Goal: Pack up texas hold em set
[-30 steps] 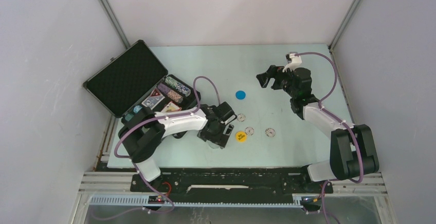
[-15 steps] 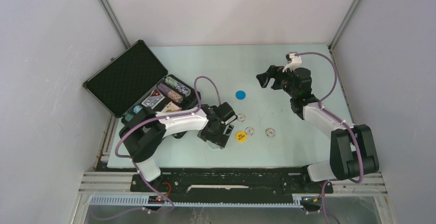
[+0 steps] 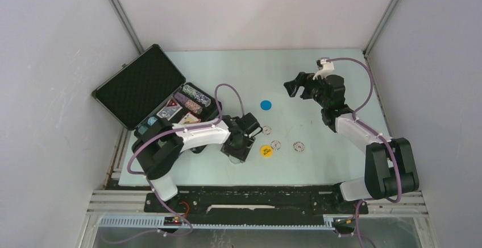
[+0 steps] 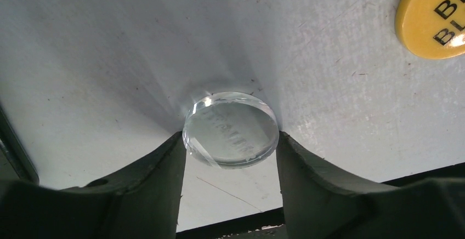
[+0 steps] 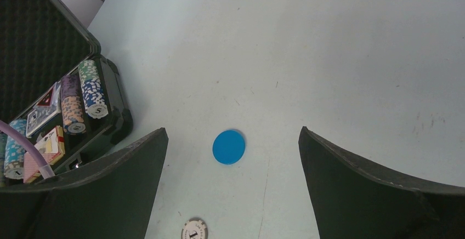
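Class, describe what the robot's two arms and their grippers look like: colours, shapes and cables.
Both the left arm and right arm have white link shells between black joints, and a purple cable loops along each. The left gripper and right gripper each carry two dark, matte fingers that curve and taper towards the tips.

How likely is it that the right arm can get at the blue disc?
Probably yes: the right gripper hangs open near the blue disc, which lies flat and alone on the table, centred in that wrist's view. Nothing stands between them.
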{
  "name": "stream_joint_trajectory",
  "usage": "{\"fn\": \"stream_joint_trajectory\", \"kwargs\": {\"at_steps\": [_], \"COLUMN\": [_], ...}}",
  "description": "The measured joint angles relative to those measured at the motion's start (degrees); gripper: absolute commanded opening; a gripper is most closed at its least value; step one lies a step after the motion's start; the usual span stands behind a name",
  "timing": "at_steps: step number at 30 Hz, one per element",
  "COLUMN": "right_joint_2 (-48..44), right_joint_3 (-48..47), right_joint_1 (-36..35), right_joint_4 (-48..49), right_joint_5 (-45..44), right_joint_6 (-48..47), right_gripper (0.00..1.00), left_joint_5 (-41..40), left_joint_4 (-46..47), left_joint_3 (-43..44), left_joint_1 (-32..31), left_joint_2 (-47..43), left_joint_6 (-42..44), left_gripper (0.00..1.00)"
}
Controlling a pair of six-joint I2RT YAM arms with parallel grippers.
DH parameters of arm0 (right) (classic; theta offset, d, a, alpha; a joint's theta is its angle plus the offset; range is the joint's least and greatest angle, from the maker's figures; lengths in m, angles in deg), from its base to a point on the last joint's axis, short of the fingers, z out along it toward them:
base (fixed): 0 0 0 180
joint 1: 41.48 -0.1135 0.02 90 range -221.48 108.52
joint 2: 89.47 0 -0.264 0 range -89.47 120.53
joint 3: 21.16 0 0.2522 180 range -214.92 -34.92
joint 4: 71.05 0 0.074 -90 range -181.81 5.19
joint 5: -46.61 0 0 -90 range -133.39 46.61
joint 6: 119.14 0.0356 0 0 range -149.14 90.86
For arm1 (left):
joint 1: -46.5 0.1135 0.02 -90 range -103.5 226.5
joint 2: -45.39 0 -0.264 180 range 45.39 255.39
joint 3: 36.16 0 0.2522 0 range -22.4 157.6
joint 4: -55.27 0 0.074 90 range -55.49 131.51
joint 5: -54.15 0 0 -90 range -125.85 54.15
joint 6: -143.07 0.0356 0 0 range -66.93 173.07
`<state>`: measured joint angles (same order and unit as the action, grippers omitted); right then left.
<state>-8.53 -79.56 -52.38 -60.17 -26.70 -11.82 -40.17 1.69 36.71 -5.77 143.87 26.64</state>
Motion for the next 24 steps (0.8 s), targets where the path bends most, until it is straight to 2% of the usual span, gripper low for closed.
{"fn": "stream_joint_trajectory", "kwargs": {"at_steps": [7,10,16,18,22,24], "right_joint_2": [0.0,0.0,0.0,0.0,0.0,0.0], "right_joint_3": [0.0,0.0,0.0,0.0,0.0,0.0], "right_joint_1": [0.0,0.0,0.0,0.0,0.0,0.0], "right_joint_4": [0.0,0.0,0.0,0.0,0.0,0.0], "right_joint_5": [0.2,0.2,0.2,0.2,0.2,0.2], "right_joint_6": [0.0,0.0,0.0,0.0,0.1,0.2], "right_gripper": [1.0,1.0,1.0,1.0,1.0,1.0], "left_joint_5": [-0.5,-0.6,-1.1,-1.0,-1.9,-3.1], "left_joint_4": [-0.5,-2.4,-5.1,-5.4,-6.0,-6.6], "left_joint_3": [0.1,0.5,5.4,6.2,6.4,6.7], "left_joint_1": [0.7,3.8,19.0,28.5,43.9,48.5], "left_joint_2": [-1.1,-5.3,-16.7,-19.9,-19.8,-18.3], "left_joint_6": [0.7,2.0,6.6,8.5,12.4,13.7], "left_gripper": [0.46,0.45,0.45,0.45,0.45,0.45]}}
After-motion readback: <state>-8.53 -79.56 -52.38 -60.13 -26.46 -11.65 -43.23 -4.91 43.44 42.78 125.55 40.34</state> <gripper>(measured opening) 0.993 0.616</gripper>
